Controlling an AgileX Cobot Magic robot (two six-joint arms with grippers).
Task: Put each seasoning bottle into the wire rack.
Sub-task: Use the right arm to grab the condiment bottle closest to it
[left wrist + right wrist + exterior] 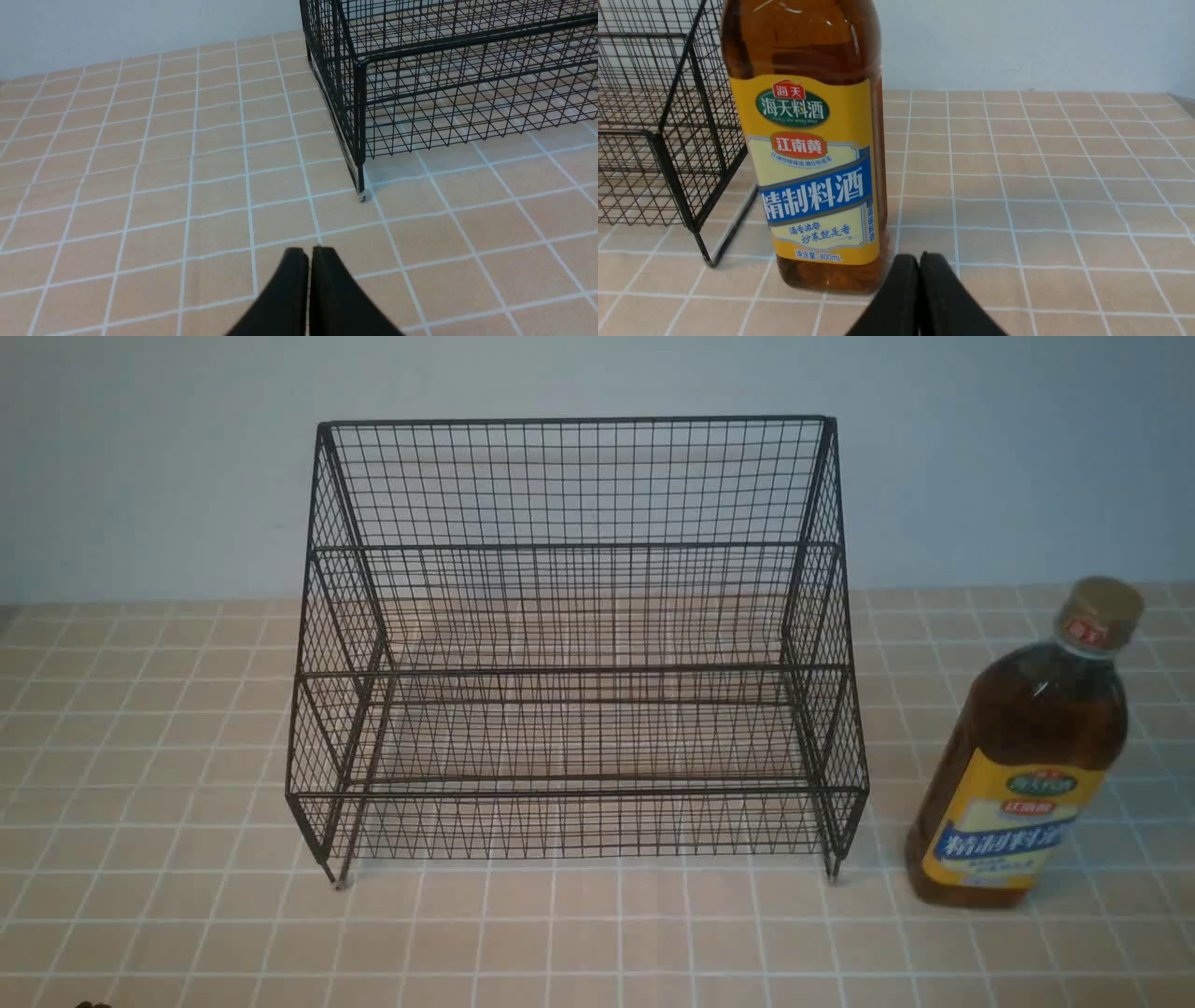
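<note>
The seasoning bottle (1022, 747), amber liquid, tan cap, yellow label with a blue band, stands upright on the tiled table just right of the wire rack (574, 644). Both rack tiers hold nothing. In the right wrist view the bottle (808, 154) stands close in front of my right gripper (919, 257), which is shut and empty, apart from the bottle's base. My left gripper (309, 251) is shut and empty over bare tiles, short of the rack's front left foot (361, 193). Only the tip of my left gripper shows in the front view, at the bottom left edge.
The table (187, 896) is covered in tan tiles with white grout. A pale wall (140, 476) runs behind the rack. The rack's corner (672, 140) stands beside the bottle in the right wrist view.
</note>
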